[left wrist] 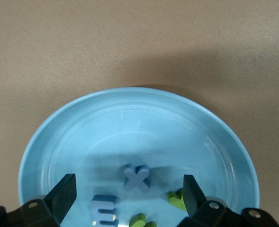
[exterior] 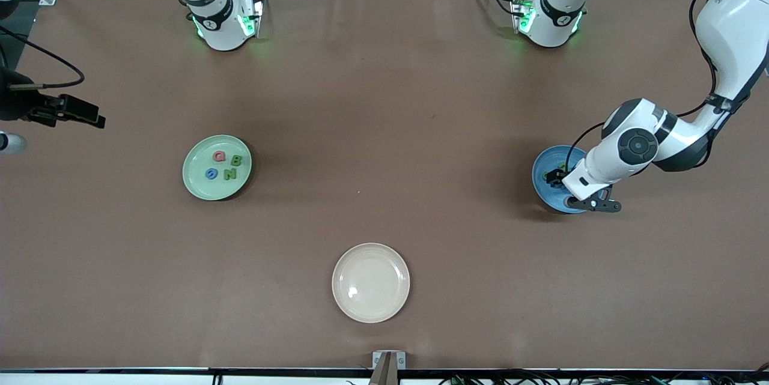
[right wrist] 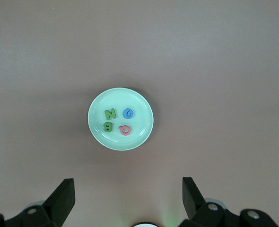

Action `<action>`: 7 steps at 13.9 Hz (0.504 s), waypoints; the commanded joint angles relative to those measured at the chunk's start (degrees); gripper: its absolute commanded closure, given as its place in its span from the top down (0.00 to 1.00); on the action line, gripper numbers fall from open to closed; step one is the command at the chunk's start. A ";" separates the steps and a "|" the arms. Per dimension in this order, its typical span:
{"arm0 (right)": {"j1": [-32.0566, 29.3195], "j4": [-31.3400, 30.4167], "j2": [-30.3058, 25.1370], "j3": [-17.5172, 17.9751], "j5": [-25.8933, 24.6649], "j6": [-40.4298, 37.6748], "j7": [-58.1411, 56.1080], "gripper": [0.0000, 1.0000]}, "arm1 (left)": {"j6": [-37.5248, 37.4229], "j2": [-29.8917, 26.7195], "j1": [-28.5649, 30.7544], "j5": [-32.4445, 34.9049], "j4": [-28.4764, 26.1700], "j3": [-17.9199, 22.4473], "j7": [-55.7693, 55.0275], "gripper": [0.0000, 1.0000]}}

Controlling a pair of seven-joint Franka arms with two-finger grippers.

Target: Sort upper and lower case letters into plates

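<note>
The blue plate (exterior: 542, 170) lies at the left arm's end of the table. My left gripper (exterior: 586, 200) hangs low over it, open and holding nothing (left wrist: 129, 182). In the plate (left wrist: 144, 118) lie a blue x (left wrist: 137, 177), a blue m (left wrist: 104, 210) and two green letters (left wrist: 177, 199) (left wrist: 142, 221), the green ones partly cut off. The light green plate (exterior: 195, 184) at the right arm's end holds a pink Q (exterior: 219, 157), green B (exterior: 237, 161), blue G (exterior: 211, 173) and green N (exterior: 229, 175). My right gripper (exterior: 90, 116) waits high up, open and empty (right wrist: 127, 185), looking down on that plate (right wrist: 98, 130).
A cream plate (exterior: 370, 282) with nothing in it sits near the table's front edge, in the middle. The two arm bases (exterior: 225, 24) (exterior: 550, 18) stand along the table's back edge. Bare brown tabletop (exterior: 384, 133) spreads between the plates.
</note>
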 commanded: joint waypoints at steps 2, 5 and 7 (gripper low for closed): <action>-2.59 -4.35 -4.22 4.06 -2.09 1.00 0.82 1.00 | -4.44 -2.33 2.23 -0.31 0.38 -3.20 0.33 1.00; -3.91 -4.44 -4.74 5.74 -2.19 0.91 0.82 1.00 | -5.93 -4.42 2.79 -8.10 2.47 -5.23 1.73 0.99; -3.73 -5.66 -6.14 5.74 -2.19 1.17 0.82 1.00 | -6.02 -9.16 -2.03 -19.32 4.58 -2.70 7.34 0.99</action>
